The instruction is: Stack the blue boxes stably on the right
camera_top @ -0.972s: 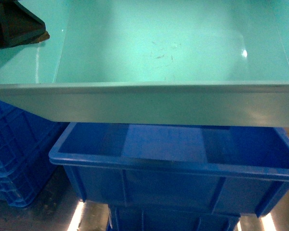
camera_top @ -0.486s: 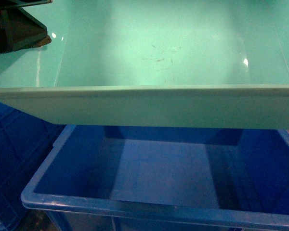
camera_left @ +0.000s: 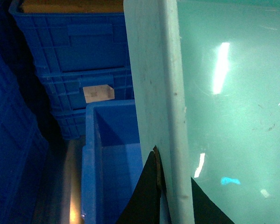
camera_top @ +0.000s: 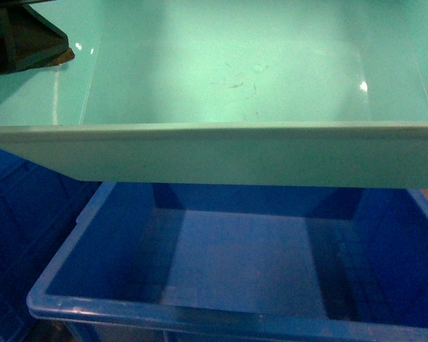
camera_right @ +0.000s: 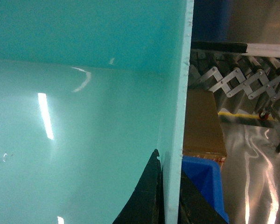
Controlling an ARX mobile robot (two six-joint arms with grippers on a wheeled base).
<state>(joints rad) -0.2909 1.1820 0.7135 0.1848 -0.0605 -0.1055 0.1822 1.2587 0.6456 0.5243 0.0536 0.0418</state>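
Above the dark blue crate [camera_top: 235,263] hangs the turquoise tub [camera_top: 221,78], left gripper [camera_left: 159,186] clamped on its nine-o'clock rim, right gripper [camera_right: 170,196] pinching its three-o'clock wall.

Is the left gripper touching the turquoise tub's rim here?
Touching. The left wrist view shows the left gripper with its dark fingers straddling the turquoise tub's rim, pressed against the wall.

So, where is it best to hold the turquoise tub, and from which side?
By the flat rims of its two end walls, one gripper from each end. The turquoise tub is wide and smooth, with thin walls, so the left gripper and right gripper pinch across them.
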